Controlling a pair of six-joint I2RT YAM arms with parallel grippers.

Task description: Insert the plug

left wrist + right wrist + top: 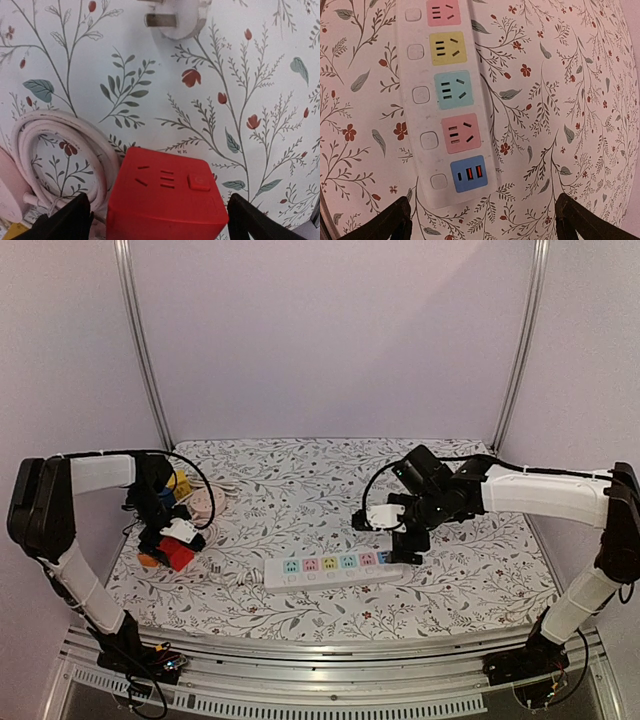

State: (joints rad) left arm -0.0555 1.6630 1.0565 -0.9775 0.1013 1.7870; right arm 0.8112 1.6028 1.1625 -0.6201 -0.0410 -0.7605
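A white power strip with coloured sockets lies at the front middle of the table. In the right wrist view its pink socket and blue USB panel lie between and ahead of my fingers. My right gripper hovers open and empty over the strip's right end. My left gripper is open, its fingers on either side of a red cube socket. A white three-pin plug lies on the cloth beyond the cube, its pins pointing left.
A coiled pale pink cable lies left of the red cube. Yellow and blue cubes and a pink socket sit at the back left. An orange object sits by the red cube. Metal frame posts stand at the back corners.
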